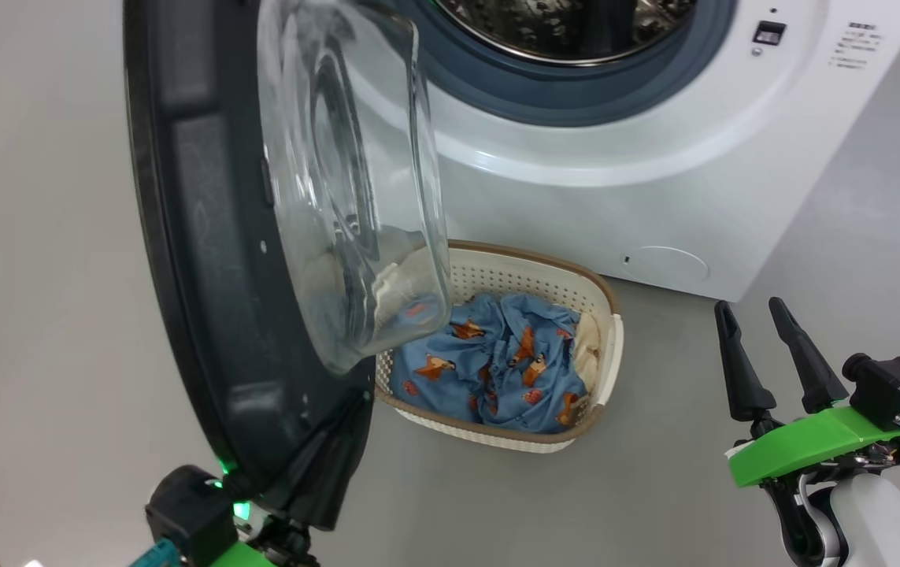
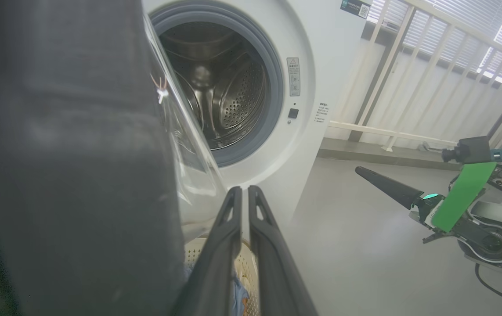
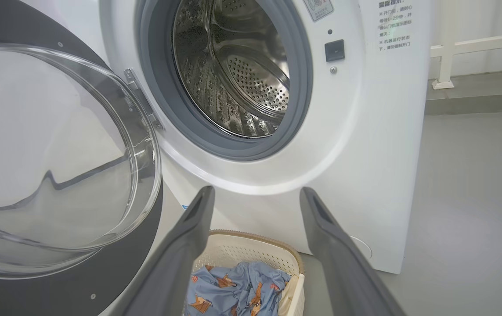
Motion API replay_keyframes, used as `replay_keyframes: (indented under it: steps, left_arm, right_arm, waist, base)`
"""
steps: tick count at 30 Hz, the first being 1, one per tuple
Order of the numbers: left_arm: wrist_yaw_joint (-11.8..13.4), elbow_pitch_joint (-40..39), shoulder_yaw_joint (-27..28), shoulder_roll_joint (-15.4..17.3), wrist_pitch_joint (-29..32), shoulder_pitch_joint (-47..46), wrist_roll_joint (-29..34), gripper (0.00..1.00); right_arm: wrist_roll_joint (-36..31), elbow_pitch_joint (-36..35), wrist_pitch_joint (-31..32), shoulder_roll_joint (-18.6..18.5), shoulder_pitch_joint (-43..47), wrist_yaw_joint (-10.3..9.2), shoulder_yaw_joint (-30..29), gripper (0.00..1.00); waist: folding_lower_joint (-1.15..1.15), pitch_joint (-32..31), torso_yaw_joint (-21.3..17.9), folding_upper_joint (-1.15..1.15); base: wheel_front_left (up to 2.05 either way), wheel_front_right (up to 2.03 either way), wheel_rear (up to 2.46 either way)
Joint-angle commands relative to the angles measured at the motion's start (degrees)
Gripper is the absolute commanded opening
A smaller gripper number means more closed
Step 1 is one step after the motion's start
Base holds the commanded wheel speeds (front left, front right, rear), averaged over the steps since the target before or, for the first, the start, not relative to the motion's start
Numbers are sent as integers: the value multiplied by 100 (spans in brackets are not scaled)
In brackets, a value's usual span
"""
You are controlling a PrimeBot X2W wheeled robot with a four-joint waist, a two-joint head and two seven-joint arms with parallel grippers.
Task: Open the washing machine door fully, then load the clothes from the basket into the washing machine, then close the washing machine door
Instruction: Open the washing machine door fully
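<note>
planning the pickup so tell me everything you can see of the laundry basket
The basket is a small cream plastic tub, a rounded rectangle with perforated walls and a brown woven-look rim. It stands upright on the grey floor just in front of the washing machine, holding crumpled blue printed clothes and a cream piece. The open door covers its left end in the head view.

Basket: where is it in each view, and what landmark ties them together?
Head view: lower centre, basket on the floor before the washing machine.
Left wrist view: bottom centre, between the shut fingers of the left gripper.
Right wrist view: bottom centre, between the open fingers of the right gripper.
Landmark: the open washing machine door, left of it everywhere.
</note>
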Motion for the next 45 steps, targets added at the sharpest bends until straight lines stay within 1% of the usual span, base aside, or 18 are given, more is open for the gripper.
replay_keyframes:
  steps: [1,8,19,26,30,36,40,42,45]
  left_arm:
    - [178,-18,435,160,-17,-169,-61,0]
    - [343,-21,538,228,23,-77,-87,0]
    - [553,292,1005,521,132,-116,-287,0]
    - [559,734,1332,708,282,-479,-539,0]
    - [501,1030,1475,840,324,-679,-649,0]
    - [332,1654,1726,1049,319,-1065,-875,0]
    - [142,2085,1693,1185,372,-1393,-909,0]
    - [104,2192,1670,1220,380,-1483,-898,0]
    - [-19,2527,1585,1313,385,-1744,-884,0]
  right_arm:
    - [-42,-110,-47,-71,-93,32,91,100]
    - [10,-76,-47,-84,-48,32,94,100]
    - [69,-54,-47,-52,-3,32,93,100]
    - [77,-4,-47,-47,-55,32,133,100]
    - [70,10,-47,-51,-96,32,133,100]
    - [63,40,-47,-66,-138,32,138,100]
    - [59,72,-47,-82,-187,32,143,100]
    - [55,80,-47,-82,-207,32,142,100]
    - [47,100,-47,-66,-269,32,163,100]
  waist:
    - [0,-63,144,0]
    - [0,-194,477,0]
    - [0,-285,832,0]
    - [0,-252,1002,0]
    - [0,-211,1061,0]
    - [0,-112,1155,0]
    - [0,-39,1239,0]
    - [0,-22,1257,0]
    - [0,18,1292,0]
  base:
    - [0,0,0]
    - [0,0,0]
    - [0,0,0]
    - [0,0,0]
    - [0,0,0]
    - [0,0,0]
    - [0,0,0]
    - [0,0,0]
    - [0,0,0]
